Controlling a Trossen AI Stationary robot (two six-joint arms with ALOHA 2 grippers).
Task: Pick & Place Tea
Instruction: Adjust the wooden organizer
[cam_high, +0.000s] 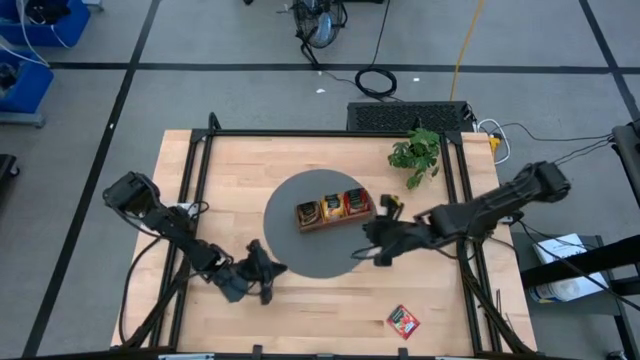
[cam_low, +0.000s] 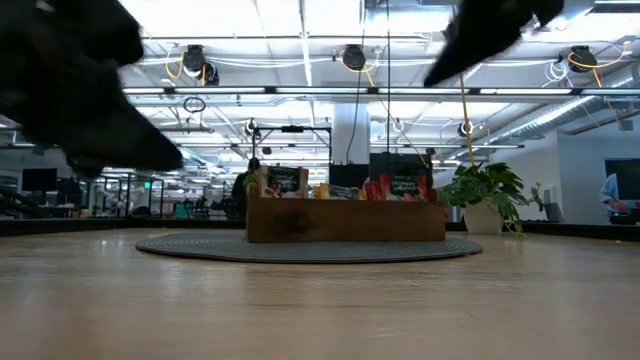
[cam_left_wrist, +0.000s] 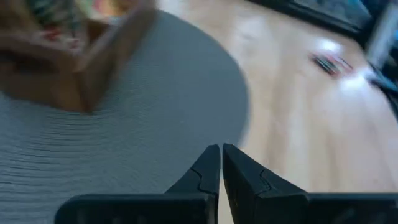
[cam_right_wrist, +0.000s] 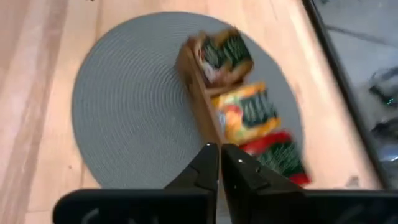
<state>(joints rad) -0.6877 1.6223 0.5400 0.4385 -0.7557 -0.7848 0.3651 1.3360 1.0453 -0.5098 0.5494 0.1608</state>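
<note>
Hovering with fingers pressed together and empty beside the brown wooden tray (cam_high: 334, 210) of tea sachets (cam_right_wrist: 249, 112), the right tool (cam_high: 381, 246) risks neglecting the lone red sachet (cam_high: 403, 321) lying well apart on the pale wooden surface (cam_high: 330, 310).

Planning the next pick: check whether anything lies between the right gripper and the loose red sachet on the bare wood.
Nothing visible does. The red sachet lies alone on the table, off the grey mat. The right gripper, shut and empty, hangs over the mat's edge beside the wooden tray; only the mat's edge and bare wood separate the gripper from the sachet.
</note>
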